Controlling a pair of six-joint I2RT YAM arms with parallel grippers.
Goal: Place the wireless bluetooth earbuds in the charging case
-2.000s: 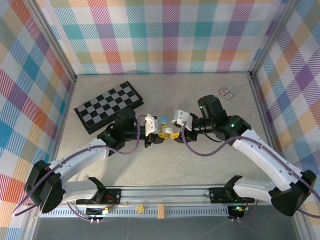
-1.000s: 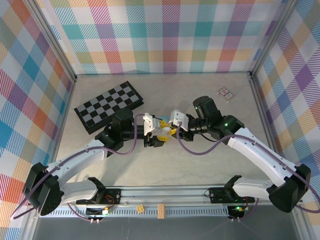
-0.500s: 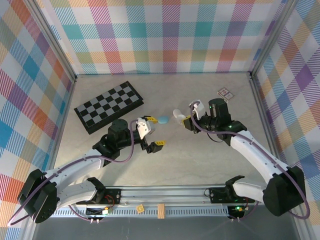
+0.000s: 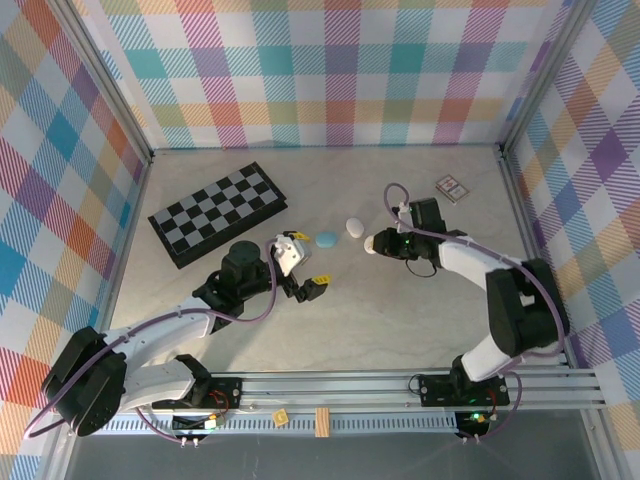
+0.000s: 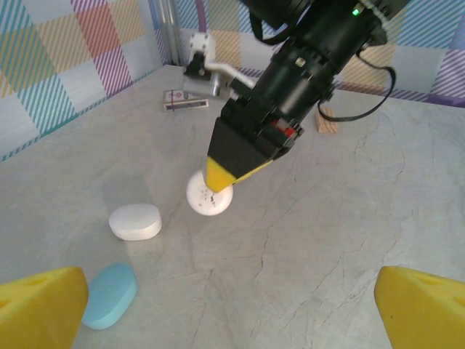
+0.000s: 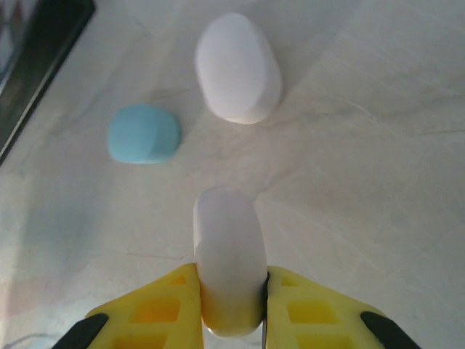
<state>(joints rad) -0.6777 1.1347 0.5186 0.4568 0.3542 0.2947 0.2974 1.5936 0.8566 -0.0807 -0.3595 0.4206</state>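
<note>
Ideally the right tool (image 6: 231, 294), pinching a white pebble-shaped plastic case (image 6: 227, 240) close to the pale marbled worktop (image 6: 378, 145), lowers it flat before releasing; left tool (image 4: 305, 264) gapes wide. Whether earbuds sit inside, I cannot tell.

Pale stone-look table (image 4: 400, 320): chessboard (image 4: 218, 213) back left, blue case (image 4: 326, 239) beside white case (image 4: 354, 227), small card box (image 4: 451, 187) back right

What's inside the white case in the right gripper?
The white case, pinched in the right gripper, shows only its smooth shell; its inside is covered.
</note>
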